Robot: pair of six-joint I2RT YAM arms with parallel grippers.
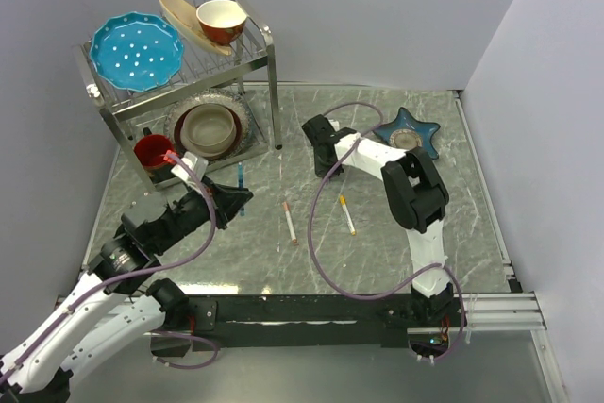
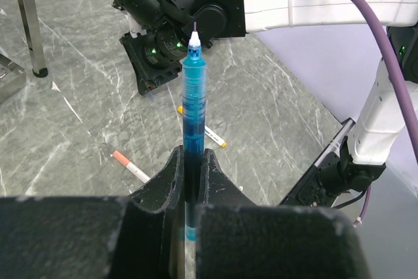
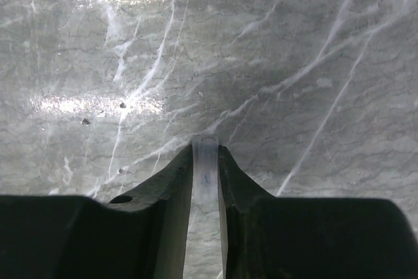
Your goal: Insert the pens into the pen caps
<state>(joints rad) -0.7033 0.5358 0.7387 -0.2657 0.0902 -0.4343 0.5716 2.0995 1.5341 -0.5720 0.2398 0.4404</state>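
Blue pen (image 2: 194, 115): clamped low on its barrel in the left gripper (image 2: 192, 164), its tip pointing up. Pink-ended pen (image 1: 290, 221) and orange-ended pen (image 1: 347, 215): flat on the table (image 1: 453, 233), apart, between the arms, well inside its edges. The right gripper is low over the table, fingers pinched on a pale translucent piece (image 3: 206, 178). This shows only in its wrist view, kind unclear.

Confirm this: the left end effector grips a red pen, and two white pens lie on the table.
Wrong on colour: the left wrist view shows the left end effector gripping a blue pen, not red. The pink-ended pen and the orange-ended pen, both white, do lie on the table.
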